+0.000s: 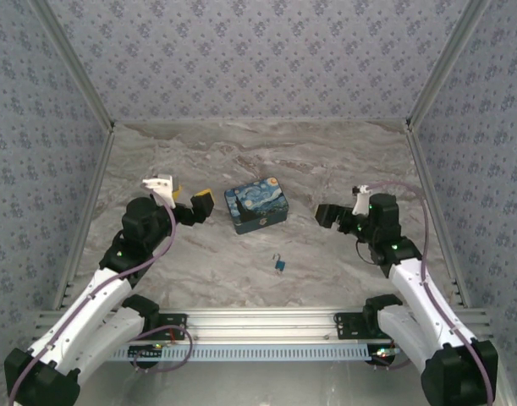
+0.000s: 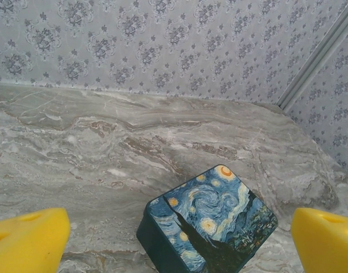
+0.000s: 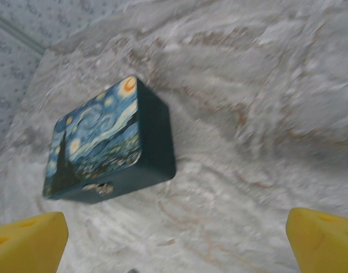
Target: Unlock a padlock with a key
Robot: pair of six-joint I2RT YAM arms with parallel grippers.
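Observation:
A tiny teal-blue padlock [image 1: 279,266] with a thin silvery shackle lies on the marble table [image 1: 326,161], in front of the starry-night tin box [image 1: 256,205] and between the two arms. I cannot make out a key. My left gripper [image 1: 189,196] hovers left of the box, open, with nothing between its yellow fingertips [image 2: 28,239]. In the left wrist view the box [image 2: 213,222] sits just ahead of the left gripper [image 2: 176,243]. My right gripper [image 1: 343,208] stands right of the box, open and empty. The right wrist view is blurred, with the box [image 3: 105,142] ahead and to the left of the right gripper [image 3: 175,242].
A small metal latch [image 3: 99,187] shows on the box's front side. Patterned walls [image 1: 258,59] with metal corner posts [image 1: 431,80] close in the table on three sides. A metal rail [image 1: 258,321] runs along the near edge between the arm bases.

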